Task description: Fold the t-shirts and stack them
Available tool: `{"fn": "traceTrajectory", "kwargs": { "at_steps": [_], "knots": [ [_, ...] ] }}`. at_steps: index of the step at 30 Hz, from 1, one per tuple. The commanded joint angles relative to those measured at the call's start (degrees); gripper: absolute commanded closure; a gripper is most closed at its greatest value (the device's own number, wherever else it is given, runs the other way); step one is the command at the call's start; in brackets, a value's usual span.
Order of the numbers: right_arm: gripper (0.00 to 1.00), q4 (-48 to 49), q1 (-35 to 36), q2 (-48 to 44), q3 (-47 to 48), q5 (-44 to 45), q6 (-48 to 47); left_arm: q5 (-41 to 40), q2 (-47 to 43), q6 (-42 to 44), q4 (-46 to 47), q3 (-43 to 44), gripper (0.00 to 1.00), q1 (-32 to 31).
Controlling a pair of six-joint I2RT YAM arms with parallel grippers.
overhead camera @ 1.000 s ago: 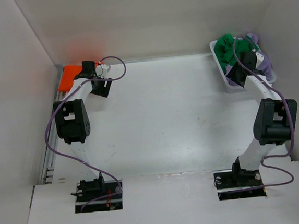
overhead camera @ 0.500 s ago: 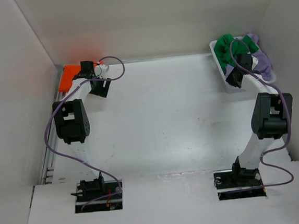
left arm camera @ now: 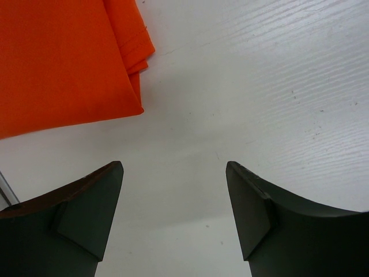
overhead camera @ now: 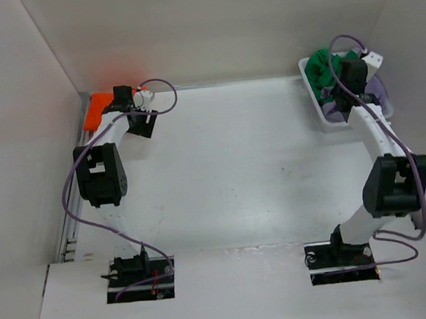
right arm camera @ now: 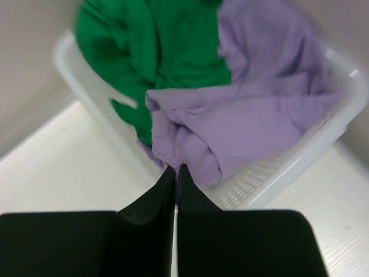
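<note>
Right gripper [right arm camera: 174, 168] is being pressed fully shut, and a thin fold at the near edge of the lavender t-shirt [right arm camera: 253, 115] is seemingly being pinched between its tips; how much cloth is actually being caught cannot be told from the wrist view. That shirt is lying crumpled in the white lattice basket [right arm camera: 277, 173], with its near part being held up by the gripper inside the basket's rim. The green t-shirt [right arm camera: 150, 52] is bunched against it on the left, with part of it being covered by the lavender cloth. The basket is being seen at the far right corner of the counter [left arm camera: 277, 86].

At the far left corner, the orange t-shirt [left arm camera: 57, 57] is lying flat and neatly folded. The left gripper [left arm camera: 173, 196] is being held wide, with nothing between its jaws, over bare counter just beside that shirt's corner and apart from it.

Judging from this, the second shirt is only now being taken out, so most of the folding is not yet done.

Several things could be going wrong from here. With so little cloth being gripped, the fold may be slipped out as the shirt's weight is being taken up. Because the two shirts are overlapping, the green one may be dragged out along with the lavender one. Cloth may also be snagged on the lattice, so the light basket could be tipped or pulled along.
</note>
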Motion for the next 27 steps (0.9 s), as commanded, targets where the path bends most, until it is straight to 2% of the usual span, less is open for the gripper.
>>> {"fn": "traceTrajectory", "kwargs": {
  "at_steps": [1, 7, 10, 15, 17, 20, 24, 27],
  "knots": [
    [1.00, 9.0, 4.4, -11.1, 4.4, 9.8, -7.2, 0.5, -7.4, 0.7, 0.9, -1.0, 0.28, 0.1],
    [1.00, 19.9, 16.0, -23.7, 11.2, 15.9, -21.7, 0.8, -10.8, 0.6, 1.5, -2.4, 0.28, 0.8],
    [1.00, 27.0, 25.5, -26.8, 16.3, 15.9, -29.1, 0.9, -12.5, 0.3, 1.9, -3.4, 0.27, 1.0],
    [1.00, 37.9, 46.0, -26.4, 24.4, 13.2, -41.0, 1.0, -15.3, 0.1, 2.7, -4.7, 0.27, 1.7],
    [1.00, 40.5, 52.9, -25.2, 26.3, 11.2, -42.0, 1.0, -16.2, 0.0, 3.0, -5.0, 0.26, 2.1],
    [1.00, 41.3, 58.0, -23.0, 28.2, 9.1, -41.2, 1.0, -17.2, -0.2, 3.2, -5.2, 0.26, 2.8],
    [1.00, 40.7, 59.0, -20.4, 27.5, 8.8, -36.9, 1.0, -18.4, -0.5, 3.5, -5.2, 0.25, 3.6],
    [1.00, 37.7, 58.8, -18.4, 27.7, 7.0, -28.4, 1.0, -19.1, -0.5, 3.5, -5.6, 0.25, 3.8]
  ]
}}
